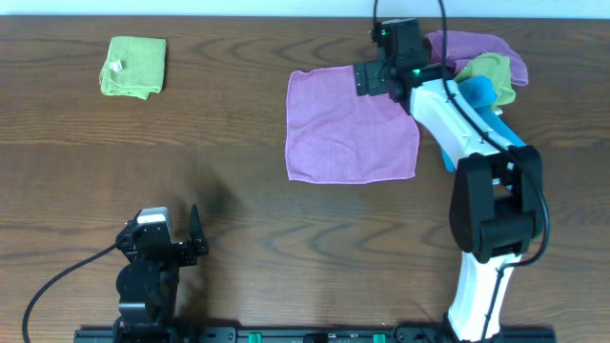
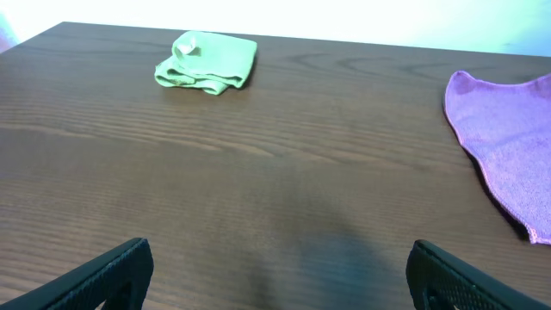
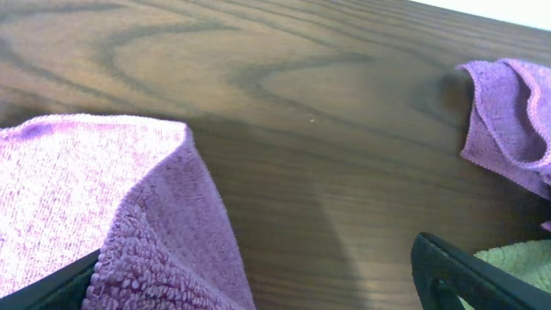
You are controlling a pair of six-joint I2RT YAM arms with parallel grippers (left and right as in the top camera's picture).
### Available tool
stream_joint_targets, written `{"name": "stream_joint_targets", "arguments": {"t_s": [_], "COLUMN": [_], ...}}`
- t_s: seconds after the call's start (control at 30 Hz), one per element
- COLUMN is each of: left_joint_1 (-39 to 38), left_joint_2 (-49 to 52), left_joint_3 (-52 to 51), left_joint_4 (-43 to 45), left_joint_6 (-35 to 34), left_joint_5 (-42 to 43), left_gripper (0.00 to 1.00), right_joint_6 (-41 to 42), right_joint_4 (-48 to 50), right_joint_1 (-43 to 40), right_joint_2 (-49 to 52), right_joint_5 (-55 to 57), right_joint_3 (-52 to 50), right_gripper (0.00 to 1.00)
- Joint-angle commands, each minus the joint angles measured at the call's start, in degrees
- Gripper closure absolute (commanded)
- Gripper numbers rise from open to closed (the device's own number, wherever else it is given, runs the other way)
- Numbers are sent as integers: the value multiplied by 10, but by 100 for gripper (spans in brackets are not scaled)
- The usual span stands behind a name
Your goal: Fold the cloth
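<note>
A purple cloth (image 1: 348, 129) lies spread flat on the wooden table, right of centre. It also shows in the left wrist view (image 2: 508, 146). My right gripper (image 1: 376, 78) is at the cloth's far right corner, jaws open. In the right wrist view that corner (image 3: 103, 189) is raised and bunched against the left finger, and bare table lies between the fingers (image 3: 258, 271). My left gripper (image 1: 191, 233) rests near the table's front left, open and empty (image 2: 275, 263), far from the cloth.
A folded green cloth (image 1: 133, 67) lies at the far left, also seen in the left wrist view (image 2: 207, 62). A pile of purple, green and blue cloths (image 1: 486, 67) sits at the far right behind the right arm; its purple one (image 3: 508, 120) shows in the right wrist view.
</note>
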Motion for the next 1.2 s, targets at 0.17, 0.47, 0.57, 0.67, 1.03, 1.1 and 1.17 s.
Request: {"name": "stream_joint_targets", "arguments": {"t_s": [0.17,0.47,0.57,0.67,1.03,1.1,1.17], "left_joint_1": [1,1,1,1,1,1,1], "left_joint_2": [-3,-3,-3,-3,-3,-3,-3], "left_joint_3": [-13,-13,-13,-13,-13,-13,-13], "left_joint_4": [-3,-3,-3,-3,-3,-3,-3], "left_joint_6": [4,4,4,4,4,4,4], "left_joint_5": [-2,-2,-2,-2,-2,-2,-2], "left_gripper": [4,5,5,5,5,5,5], "right_joint_6": [125,43,109,121,104,138,134], "right_joint_4": [-9,-7,-38,-65,-80,-82,-83], "right_joint_1": [-19,-31,-27,-25,-40,-43,-45], "right_joint_2": [-2,-2,-2,-2,-2,-2,-2], "right_joint_5": [238,-121,78,88,-79,-61,-61], "right_joint_3": [13,13,13,13,13,13,13], "right_gripper": [1,1,1,1,1,1,1]}}
